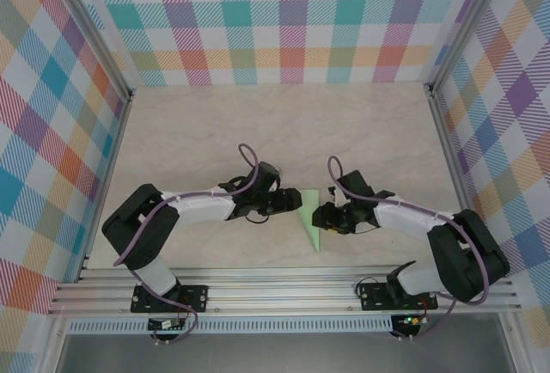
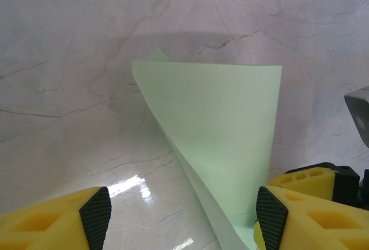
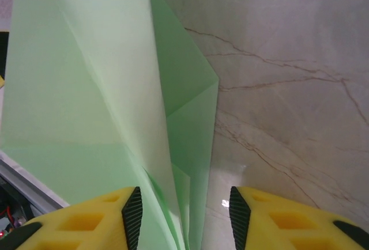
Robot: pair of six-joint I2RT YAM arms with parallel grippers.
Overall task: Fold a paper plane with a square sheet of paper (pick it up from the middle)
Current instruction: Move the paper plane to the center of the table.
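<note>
while the pointed square sheet of paper [image 1: 310,217] sat on the table [image 1: 215,132] between them, the left gripper [image 2: 181,220] stood wide beside its edge and the right gripper [image 3: 181,212] gaped around its layers; closing squarely over the crease would probably keep them aligned.

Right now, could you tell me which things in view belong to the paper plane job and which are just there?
Part of the job:
- folded green paper
- left arm, jaws open
- right arm, jaws open with paper between them

Just there:
- marble table
- checked walls
- metal rail at the near edge
</note>
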